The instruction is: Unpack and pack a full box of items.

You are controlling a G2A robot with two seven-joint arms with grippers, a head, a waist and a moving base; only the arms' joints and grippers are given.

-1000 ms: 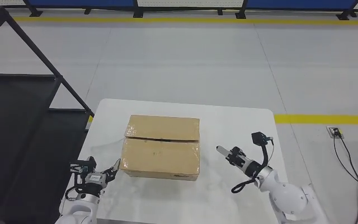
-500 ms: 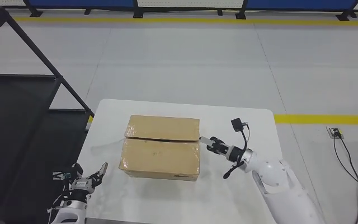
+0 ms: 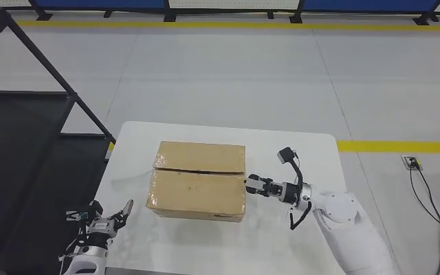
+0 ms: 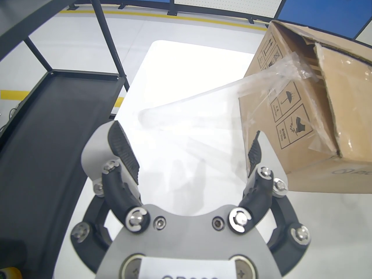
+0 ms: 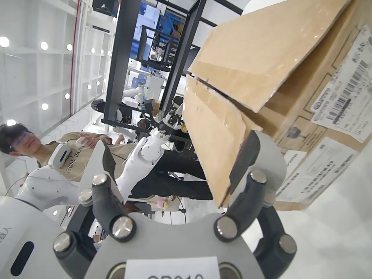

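Table [image 3: 289,148]: white, in the lower centre of the top view; it carries the box.
Rack [image 3: 34,172]: black metal frame with dark shelves, at the left side of the top view, just beside the table's left edge.
Box [image 3: 198,180]: brown cardboard, lying in the middle of the table. Its two top flaps are down and meet in a seam that runs left to right, with a thin dark gap in it. On the right end the flaps are a little lifted, and white labels are stuck on that end wall.
Right gripper [image 3: 251,184]: at the right end of the box, at the height of the top edge. It is widely open and grips nothing. The corner of the nearer flap lies between the two fingers, close against one finger [image 5: 250,158]; if they really touch, I cannot tell.
Left gripper [image 3: 111,206]: at the lower left of the top view, over the table's left edge, apart from the box. It is widely open and holds nothing.
Tape [image 4: 261,73]: clear strip, loose, hanging off the left end of the box.
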